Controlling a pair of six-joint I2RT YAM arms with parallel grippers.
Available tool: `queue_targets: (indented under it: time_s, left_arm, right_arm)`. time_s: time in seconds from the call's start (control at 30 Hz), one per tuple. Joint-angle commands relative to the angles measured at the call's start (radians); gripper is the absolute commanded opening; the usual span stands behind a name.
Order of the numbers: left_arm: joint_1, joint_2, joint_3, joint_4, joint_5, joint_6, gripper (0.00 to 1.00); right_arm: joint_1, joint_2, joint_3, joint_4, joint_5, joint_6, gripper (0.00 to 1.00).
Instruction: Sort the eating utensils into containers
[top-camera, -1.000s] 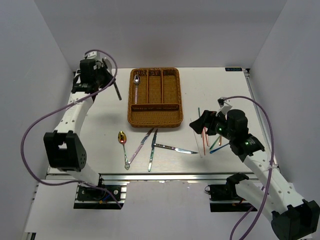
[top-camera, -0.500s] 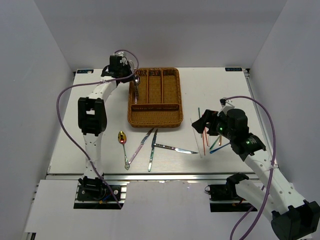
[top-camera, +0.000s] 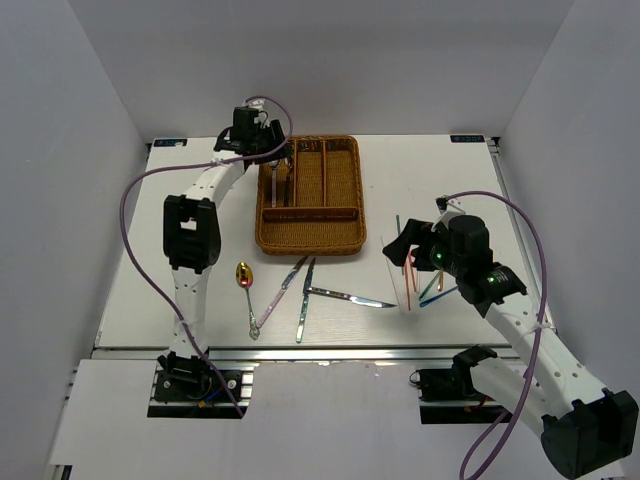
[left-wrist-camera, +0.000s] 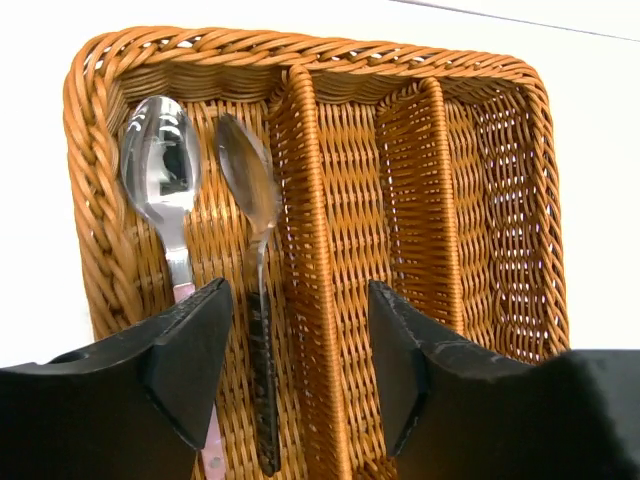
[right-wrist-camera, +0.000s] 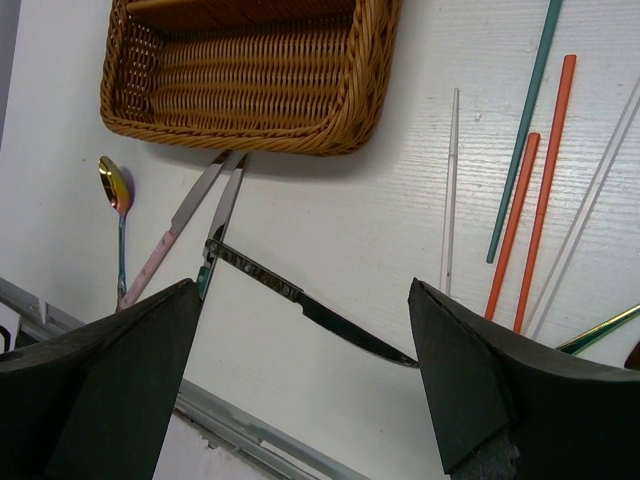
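Left hand: the left hand (left-wrist-camera: 298, 305) is held over the far end of the brown woven wicker rectangular tray (left-wrist-camera: 85, 150). Its black fingers (left-wrist-camera: 190, 360) are seen apart, and nothing is clamped between them.

Tray: it is placed on the white surface (top-camera: 420, 180), towards the far side. From the top camera, three long slots and one crosswise slot at the near end are seen.

Spoons in the tray: a silver spoon with a pink handle (left-wrist-camera: 160, 175) and a silver spoon with a black handle (left-wrist-camera: 250, 190) are laid side by side in the leftmost long slot, with the bowls towards the end wall. The black handle is seen below the gap of the left hand and is not touched by it.

Right hand: the right hand (right-wrist-camera: 303, 300) is held above the surface, to the right of the tray. Its fingers are spread wide and nothing is gripped.

Gold spoon: a spoon with a gold bowl (right-wrist-camera: 112, 183) is laid on the surface, near the front left corner of the tray.

Knives: three shiny silver knives are laid just in front of the tray. The knife with a pink handle (right-wrist-camera: 170, 242) and the plain knife (right-wrist-camera: 228, 205) come close together at the tray wall. The darker knife (right-wrist-camera: 300, 310) is laid crosswise, with one end meeting the plain knife.

Chopsticks: a thin white chopstick (right-wrist-camera: 451, 190), a green chopstick (right-wrist-camera: 522, 130) and two red chopsticks (right-wrist-camera: 547, 180) are spread on the surface to the right of the tray.
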Motion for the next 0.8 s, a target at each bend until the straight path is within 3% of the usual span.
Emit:
queue_targets:
  time_s: [0.0,0.03,0.07,0.1,0.13,0.2,0.27,0.3,0.33,0.4,0.47,0.6,0.77]
  left_arm:
    - [-0.001,-0.127,0.026,-0.031,-0.050,0.010,0.67]
    - [-0.001,-0.141,0.002,-0.035,-0.059,0.010,0.74]
    - [-0.002,-0.186,-0.015,-0.057,-0.095,0.006,0.91]
    - [-0.013,-0.223,-0.041,-0.065,-0.141,0.006,0.98]
    - [-0.025,-0.268,-0.103,-0.072,-0.207,0.020,0.98]
    - [-0.087,-0.412,-0.139,-0.146,-0.501,0.033,0.98]
    - [-0.128,-0.502,-0.205,-0.242,-0.655,-0.026,0.98]
    - [-0.135,-0.618,-0.269,-0.246,-0.662,-0.073,0.98]
    - [-0.129,-0.686,-0.449,-0.212,-0.589,-0.179,0.98]
    - [-0.106,-0.915,-0.701,-0.061,-0.327,-0.195,0.98]
    - [-0.106,-1.059,-0.987,0.067,-0.294,-0.267,0.98]
    - [-0.140,-1.216,-1.096,-0.149,-0.549,-0.336,0.98]
    - [-0.200,-1.250,-1.190,-0.239,-0.576,-0.378,0.98]
  right_arm:
    - [0.004,-0.004,0.034,0.016,-0.004,-0.020,0.89]
    - [0.004,-0.007,0.034,0.016,-0.004,-0.020,0.89]
    - [0.004,-0.009,0.034,0.015,-0.001,-0.022,0.89]
    - [0.004,-0.010,0.035,0.013,-0.002,-0.025,0.89]
    - [0.004,-0.010,0.035,0.013,0.002,-0.026,0.89]
    - [0.004,-0.007,0.041,0.012,0.002,-0.034,0.89]
    - [0.004,0.002,0.051,0.010,0.005,-0.042,0.89]
    - [0.004,0.007,0.055,0.001,0.008,-0.046,0.89]
    - [0.004,0.011,0.063,-0.001,0.013,-0.049,0.89]
    - [0.004,0.013,0.064,0.001,0.013,-0.052,0.89]
    - [0.004,0.014,0.064,-0.002,0.008,-0.059,0.89]
    - [0.006,-0.007,0.048,-0.010,0.002,-0.057,0.89]
    - [0.007,-0.026,0.014,-0.004,0.002,-0.036,0.89]
